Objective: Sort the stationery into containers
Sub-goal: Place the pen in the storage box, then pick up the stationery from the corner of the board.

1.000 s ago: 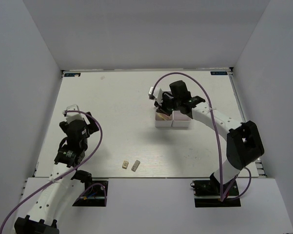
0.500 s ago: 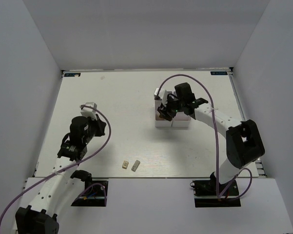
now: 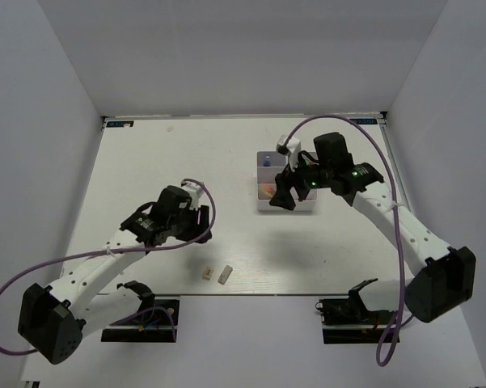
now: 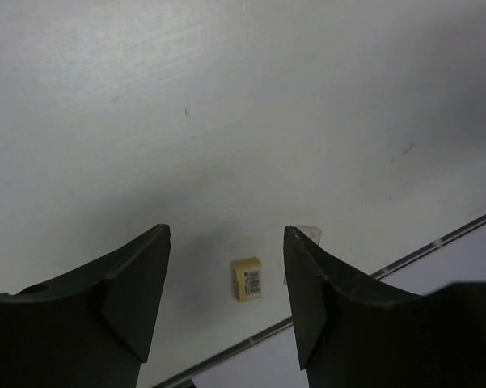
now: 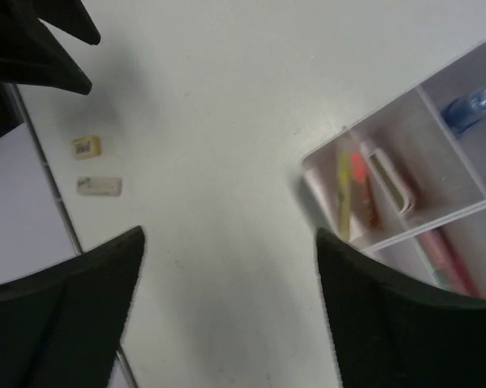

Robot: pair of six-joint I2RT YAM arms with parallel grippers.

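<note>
Top view: a white box (image 3: pixel 266 208) of square compartments stood on the far right part of the worktop (image 3: pixel 162 162). Two small erasers (image 3: pixel 215 275) lay side by side close to the near edge, well apart from the box. My left fingers (image 3: pixel 196 234) hovered just beyond the erasers. My right fingers (image 3: pixel 285 198) hung over the box's near left corner. I saw no other loose stationery on the worktop.

Left wrist view: my left fingers (image 4: pixel 226 232) stood apart with nothing held between them. A yellow eraser (image 4: pixel 247 279) with a barcode label lay below the gap. The second, paler eraser (image 4: pixel 306 233) peeked out beside the right-hand finger, mostly hidden.

Right wrist view: my right fingers (image 5: pixel 230 234) were spread wide and empty. The box (image 5: pixel 327 157) sat to the right, with a yellow pen and a red one (image 5: pixel 353 190) lying together in one compartment, a pink marker (image 5: pixel 446 252) in another and something blue (image 5: pixel 469 105) in a third (blurred, so I could not name it). Both erasers (image 5: pixel 92 166) showed at the far left.

As I judged it, the sorting was nearly finished: pens and markers were in the box, and only the two erasers remained to be carried over.
</note>
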